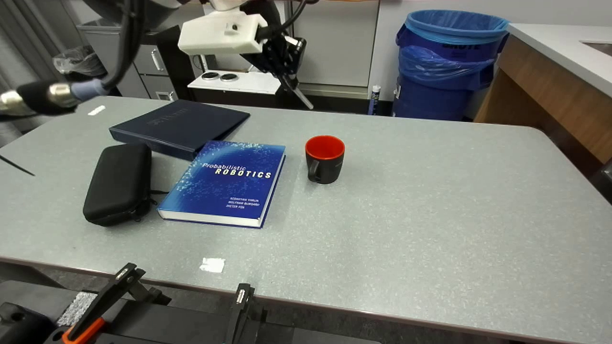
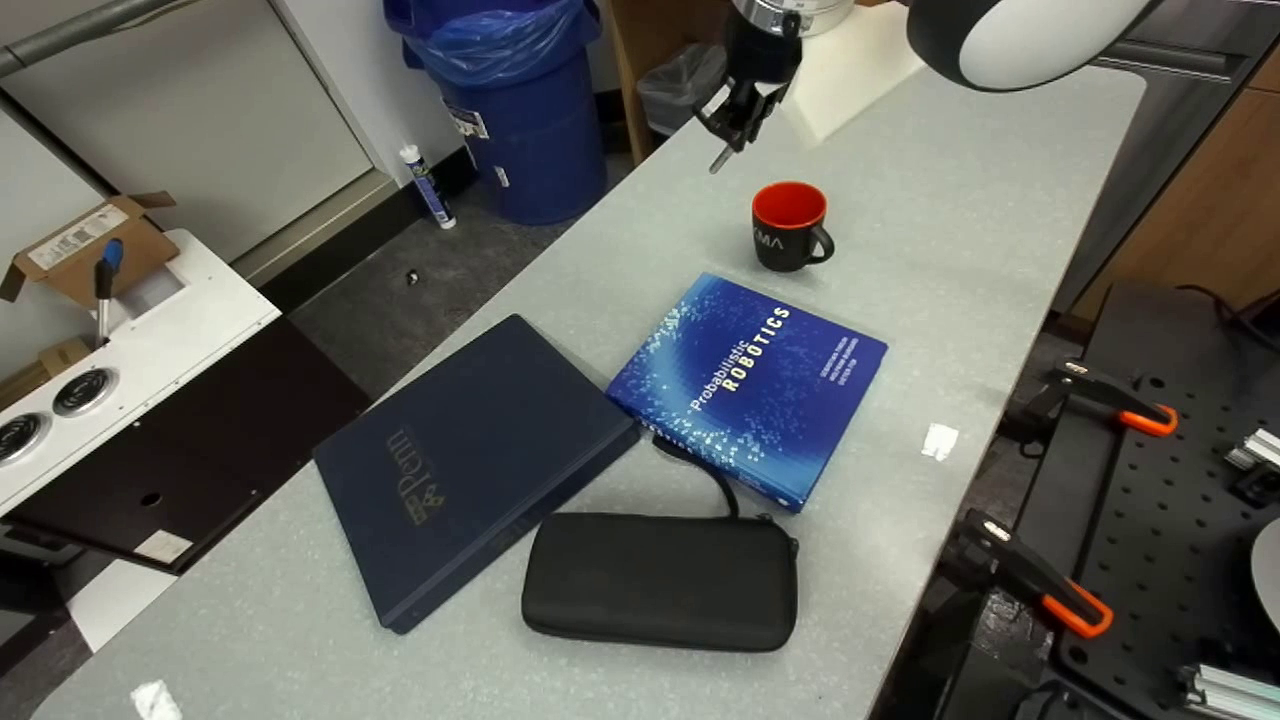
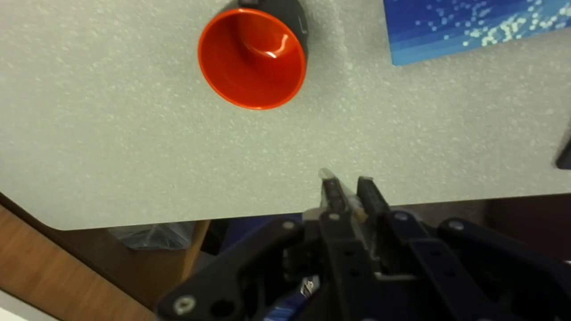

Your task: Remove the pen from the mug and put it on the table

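My gripper [image 1: 290, 79] is up in the air near the table's far edge, fingers pointing down; it also shows in an exterior view [image 2: 738, 138] and in the wrist view [image 3: 348, 180]. It is shut on the pen, a thin pale stick [image 1: 303, 98]. The pen's end juts out past the fingertips in both exterior views [image 2: 720, 159]; the fingers hide part of it in the wrist view [image 3: 327, 174]. The mug [image 1: 325, 165], dark with a red inside, stands upright and empty on the speckled grey table [image 1: 430, 215]. It is apart from my gripper, also in the wrist view [image 3: 252, 67].
A blue book [image 1: 229, 184] lies beside the mug. A dark binder [image 1: 179, 125] and a black zip case [image 1: 119, 184] lie past it. A big blue bin [image 1: 444, 67] stands beyond the table's edge. Clamps [image 2: 1040, 580] sit along the opposite edge.
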`<state>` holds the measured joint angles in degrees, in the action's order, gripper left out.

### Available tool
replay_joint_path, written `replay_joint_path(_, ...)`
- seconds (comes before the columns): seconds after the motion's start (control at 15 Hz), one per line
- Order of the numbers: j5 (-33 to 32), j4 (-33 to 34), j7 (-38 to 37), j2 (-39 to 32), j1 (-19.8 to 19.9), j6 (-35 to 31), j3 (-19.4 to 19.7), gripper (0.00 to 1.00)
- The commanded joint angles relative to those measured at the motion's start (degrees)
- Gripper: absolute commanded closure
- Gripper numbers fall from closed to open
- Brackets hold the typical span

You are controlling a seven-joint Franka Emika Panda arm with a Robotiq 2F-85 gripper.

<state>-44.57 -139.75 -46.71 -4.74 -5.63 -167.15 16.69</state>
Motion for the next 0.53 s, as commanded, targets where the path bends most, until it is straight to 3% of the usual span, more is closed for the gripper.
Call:
replay_joint_path(0.0, -3.38, 6.83, -8.09, -8.93, -0.82, -5.99, 0.99, 0.97)
replay_joint_path(0.27, -6.71, 16.36, -17.46, -20.17, -4.34, -5.66, 4.55, 0.97)
replay_joint_path(0.47, -4.54, 20.28, -17.75, -26.67, -4.64, -5.24, 3.96, 0.97)
